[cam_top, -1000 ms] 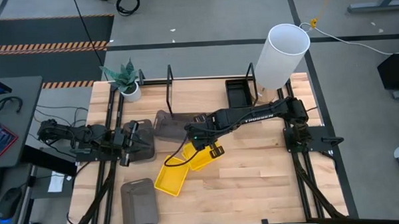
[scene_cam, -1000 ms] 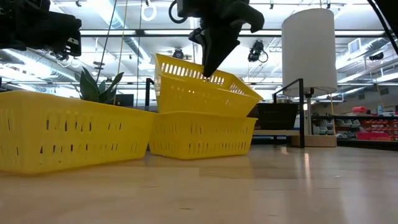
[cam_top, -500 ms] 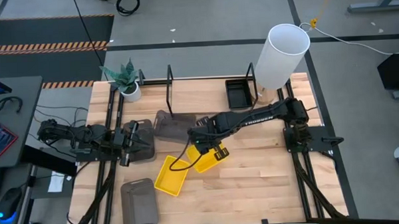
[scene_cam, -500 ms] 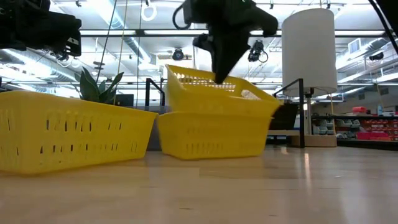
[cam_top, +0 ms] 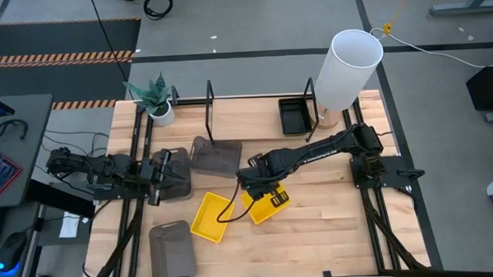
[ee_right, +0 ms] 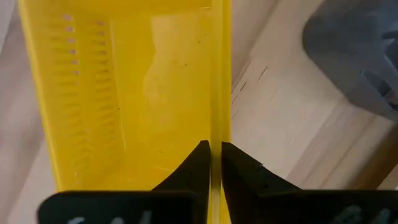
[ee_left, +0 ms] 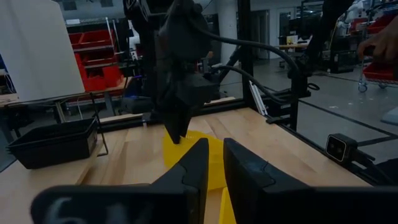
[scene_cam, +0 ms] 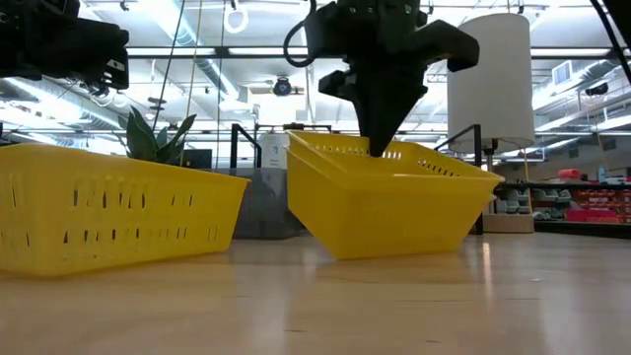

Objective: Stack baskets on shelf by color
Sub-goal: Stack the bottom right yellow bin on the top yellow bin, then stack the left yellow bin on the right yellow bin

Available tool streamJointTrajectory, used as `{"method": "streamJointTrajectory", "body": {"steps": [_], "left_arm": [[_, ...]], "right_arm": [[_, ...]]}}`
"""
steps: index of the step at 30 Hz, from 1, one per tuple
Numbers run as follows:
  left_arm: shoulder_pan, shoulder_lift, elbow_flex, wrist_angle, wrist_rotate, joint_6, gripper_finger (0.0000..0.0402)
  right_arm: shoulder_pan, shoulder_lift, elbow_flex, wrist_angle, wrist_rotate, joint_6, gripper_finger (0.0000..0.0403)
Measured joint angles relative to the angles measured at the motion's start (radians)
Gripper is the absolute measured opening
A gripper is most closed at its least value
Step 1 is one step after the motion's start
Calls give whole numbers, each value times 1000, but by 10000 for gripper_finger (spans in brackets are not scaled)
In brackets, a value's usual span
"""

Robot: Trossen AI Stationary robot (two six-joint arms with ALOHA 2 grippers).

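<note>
My right claw [cam_top: 259, 190] is clamped on the rim of the nested yellow baskets [cam_top: 268, 205], which hang tilted just below it. Rim pinch keeps both together for the shelf [cam_top: 210, 99], well beyond.

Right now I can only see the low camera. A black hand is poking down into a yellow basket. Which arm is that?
Observer: That's the right hand. Its arm reaches in from the right side of the table.
Operator: Is it really holding the basket?
Observer: Yes. Its wrist camera shows its fingers pinching a side wall of the yellow basket.
Operator: Where are the grey ones?
Observer: From above, the front grey basket sits near the table's front edge. The second grey basket is beside the shelf. The third grey basket is under the left hand.
</note>
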Motion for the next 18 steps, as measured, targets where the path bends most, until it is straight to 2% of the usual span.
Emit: {"method": "streamJointTrajectory", "body": {"steps": [10,18], "left_arm": [[0,0,0,0,0,0,63],[0,0,0,0,0,0,53]], "right_arm": [[-11,0,0,3,7,50,112],[-4,1,10,97,26,90,121]]}}
